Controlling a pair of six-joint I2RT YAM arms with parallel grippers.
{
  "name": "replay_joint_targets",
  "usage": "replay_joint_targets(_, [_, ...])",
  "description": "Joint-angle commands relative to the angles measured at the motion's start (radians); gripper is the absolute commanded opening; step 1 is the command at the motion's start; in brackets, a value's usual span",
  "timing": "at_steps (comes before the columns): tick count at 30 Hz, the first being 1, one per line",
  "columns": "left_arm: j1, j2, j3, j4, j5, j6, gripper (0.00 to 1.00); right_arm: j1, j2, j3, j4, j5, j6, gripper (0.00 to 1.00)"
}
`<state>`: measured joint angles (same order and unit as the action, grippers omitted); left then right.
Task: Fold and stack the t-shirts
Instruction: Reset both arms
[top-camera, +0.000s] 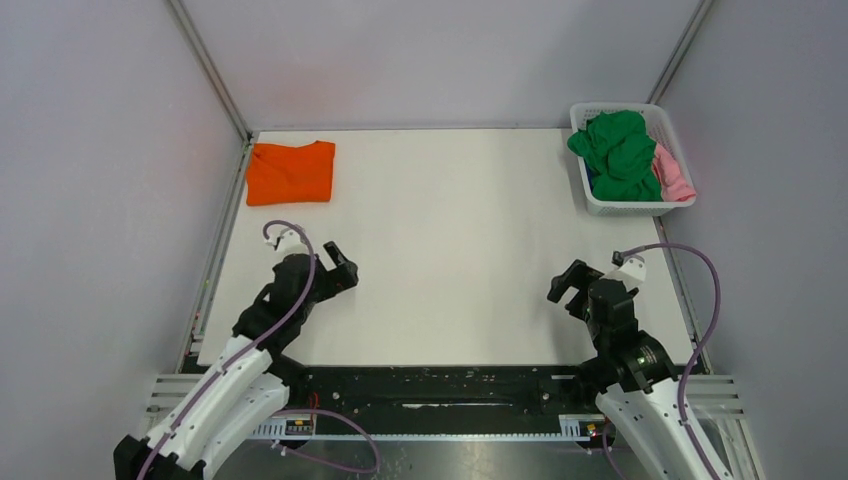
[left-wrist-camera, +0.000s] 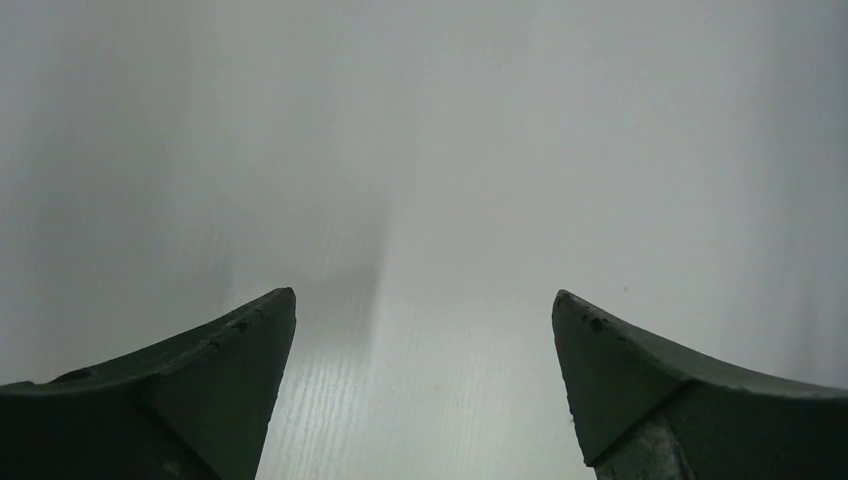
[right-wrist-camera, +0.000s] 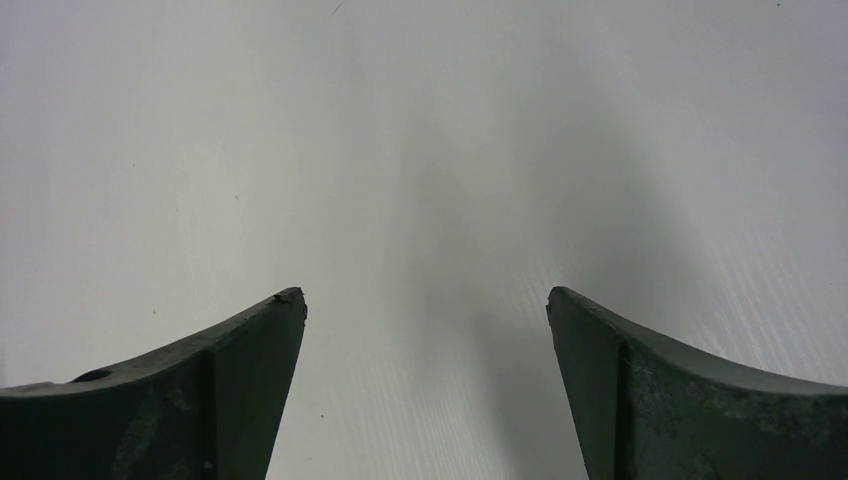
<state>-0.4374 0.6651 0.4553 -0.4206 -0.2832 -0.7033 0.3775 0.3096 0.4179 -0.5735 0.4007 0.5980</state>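
A: Where's everything?
B: The orange shirt (top-camera: 291, 172) lies folded at the surface's (top-camera: 450, 250) far-left corner; green shirt (top-camera: 620, 150) and pink shirt (top-camera: 672, 172) in the basket (top-camera: 625, 207), far-right corner.
A: Arms?
B: The left end effector (top-camera: 338, 268) and right end effector (top-camera: 568, 290) gape wide, empty.

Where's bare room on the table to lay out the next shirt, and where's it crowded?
The middle of the table is bare, bordered by the orange t-shirt far left, the basket far right, and the left gripper and right gripper nearside. The basket is crowded, heaped with a green t-shirt and pink t-shirt.
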Motion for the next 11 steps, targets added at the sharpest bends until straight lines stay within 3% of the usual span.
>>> replay_joint_targets(1, [0.002,-0.085,0.015,0.061,0.028,0.064,0.99,-0.003,-0.032,0.025,-0.02,0.006,0.01,0.99])
replay_joint_targets(11, [0.002,-0.038,0.046,0.035,0.035,0.054,0.99,-0.003,-0.167,-0.016,-0.017,0.023,-0.028,1.0])
